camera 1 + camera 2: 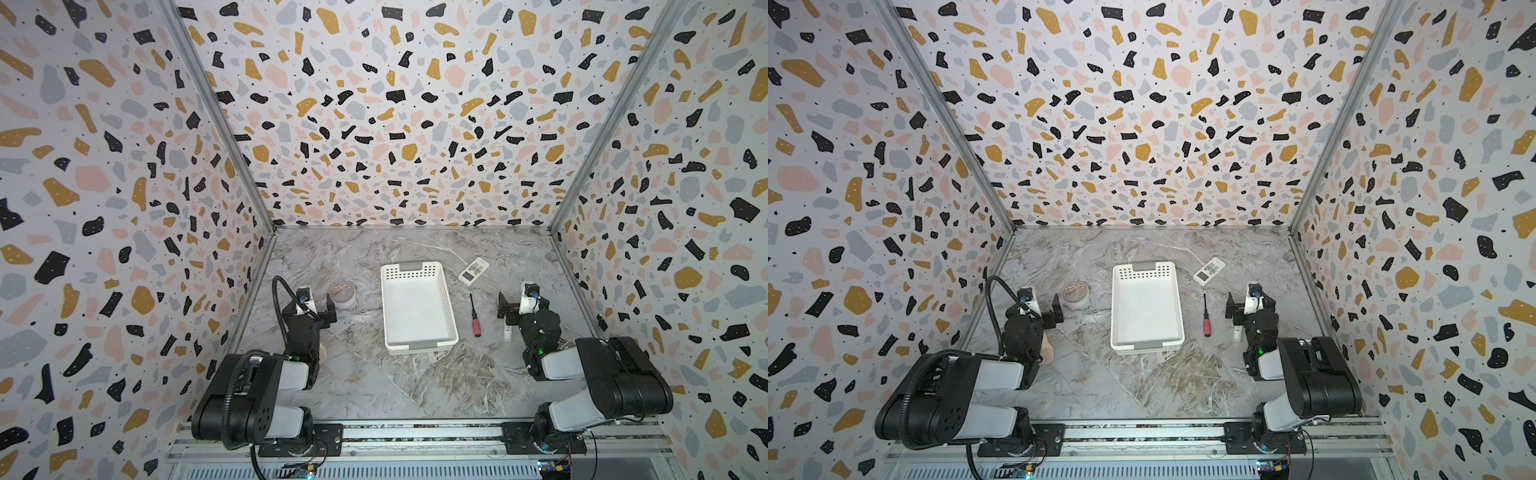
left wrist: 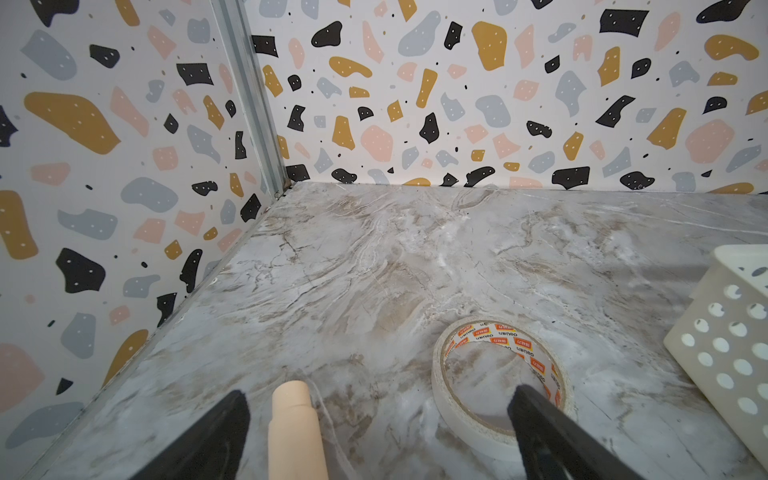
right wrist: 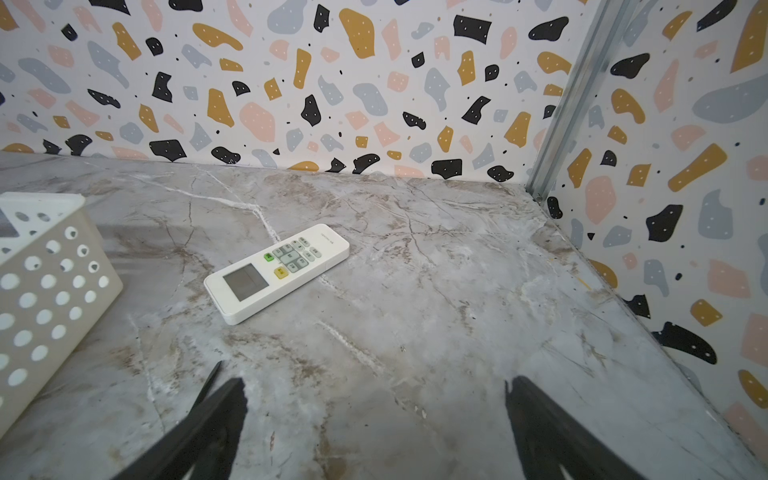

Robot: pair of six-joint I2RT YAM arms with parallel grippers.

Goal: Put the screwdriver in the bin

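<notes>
The screwdriver [image 1: 474,316] is lying flat on the surface, just beside the long right-hand wall of the bin [image 1: 411,272] but not touching it. It is running roughly parallel to that wall, with its red handle pointing toward the front edge of the surface and its thin dark shaft toward the far edge. The bin is sitting empty near the middle of the surface.

The right end effector [image 3: 376,386] is hovering just to the right of the tool with its fingers spread wide and nothing between them. In the right wrist view only the shaft tip is showing, beside one finger. The left end effector [image 2: 379,395] is also standing spread, over a wooden handle [image 2: 293,428] and a tape roll [image 2: 498,374] near the left edge, and is gripping neither.

The tool is looking light and rigid, so weight should be no concern. The handle is round and will probably roll if nudged from one side. The shaft is too thin for a sure pinch. The red handle, close to the black collar, is offering the best hold, with the fingers closing across its width from above. Whether that handle is ribbed or smooth is too small to tell, so a firm squeeze seems wise.

A white tube [image 1: 508,332] is lying close to the right arm, and a remote control [image 3: 276,274] is resting toward the far right corner. Both are clear of the grasp.
</notes>
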